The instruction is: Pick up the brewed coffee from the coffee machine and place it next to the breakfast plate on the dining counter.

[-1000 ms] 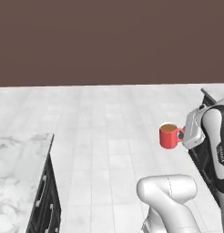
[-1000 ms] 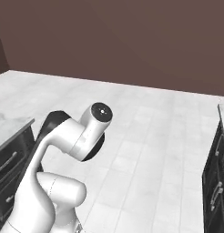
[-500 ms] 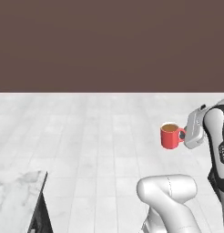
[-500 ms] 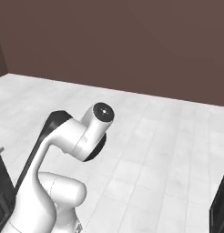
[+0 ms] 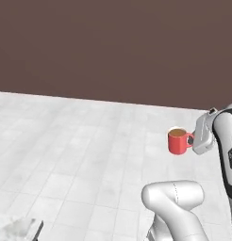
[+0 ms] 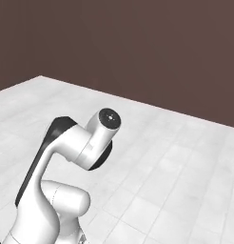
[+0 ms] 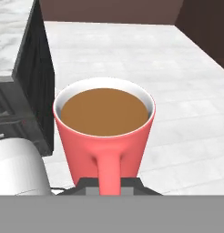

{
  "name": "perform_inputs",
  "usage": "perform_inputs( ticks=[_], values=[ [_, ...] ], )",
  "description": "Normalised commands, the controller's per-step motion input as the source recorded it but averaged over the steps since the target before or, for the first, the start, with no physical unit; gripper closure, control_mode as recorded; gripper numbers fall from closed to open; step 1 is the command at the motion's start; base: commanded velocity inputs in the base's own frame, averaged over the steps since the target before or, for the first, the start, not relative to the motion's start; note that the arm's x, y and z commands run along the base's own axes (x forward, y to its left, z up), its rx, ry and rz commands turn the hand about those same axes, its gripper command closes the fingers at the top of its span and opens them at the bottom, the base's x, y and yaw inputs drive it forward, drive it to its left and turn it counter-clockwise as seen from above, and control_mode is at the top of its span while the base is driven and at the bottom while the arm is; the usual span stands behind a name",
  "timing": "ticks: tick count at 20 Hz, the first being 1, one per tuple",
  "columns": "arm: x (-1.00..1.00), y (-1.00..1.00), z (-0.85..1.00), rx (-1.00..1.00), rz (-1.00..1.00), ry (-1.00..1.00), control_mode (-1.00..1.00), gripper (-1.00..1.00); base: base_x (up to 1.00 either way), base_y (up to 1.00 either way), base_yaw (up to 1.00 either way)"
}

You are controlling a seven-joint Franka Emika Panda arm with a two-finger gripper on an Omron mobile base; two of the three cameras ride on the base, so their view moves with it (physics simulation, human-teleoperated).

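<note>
The brewed coffee (image 5: 178, 141) is a small red mug with brown coffee inside, held upright in the air above the white floor. My gripper (image 5: 192, 139) is shut on its side handle, at the right of the left base view. In the hand view the mug (image 7: 104, 132) stands close up, with my gripper (image 7: 109, 183) clamped on the handle at the bottom. The coffee machine, the breakfast plate and the dining counter are out of view.
A marble counter (image 7: 11, 32) with dark cabinets (image 7: 38, 82) stands at the left of the hand view. Its corner (image 5: 21, 228) peeks into the lower left of the left base view. White tiled floor (image 6: 176, 157) runs to a brown wall (image 5: 113, 47).
The whole picture has shifted as the base turns: the marble counter slid down and out at the left, and the dark cabinets left the right base view. The mug stays held in the same pose.
</note>
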Motion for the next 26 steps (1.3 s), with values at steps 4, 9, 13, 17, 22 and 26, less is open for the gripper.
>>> perform_inputs(
  ticks=[4, 9, 13, 17, 22, 26],
  values=[
    [0.0, 0.0, 0.0, 0.0, 0.0, 0.0, 1.0, 1.0, 1.0, 0.0, 0.47],
    [0.0, 0.0, 0.0, 0.0, 0.0, 0.0, 1.0, 1.0, 1.0, 0.0, 0.49],
    [0.0, 0.0, 0.0, 0.0, 0.0, 0.0, 1.0, 1.0, 1.0, 0.0, 0.51],
    [0.0, 0.0, 0.0, 0.0, 0.0, 0.0, 1.0, 1.0, 1.0, 0.0, 0.5],
    [0.0, 0.0, 0.0, 0.0, 0.0, 0.0, 1.0, 1.0, 1.0, 0.0, 0.51],
    [0.0, 0.0, 0.0, 0.0, 0.0, 0.0, 1.0, 1.0, 1.0, 0.0, 0.51]
  ],
)
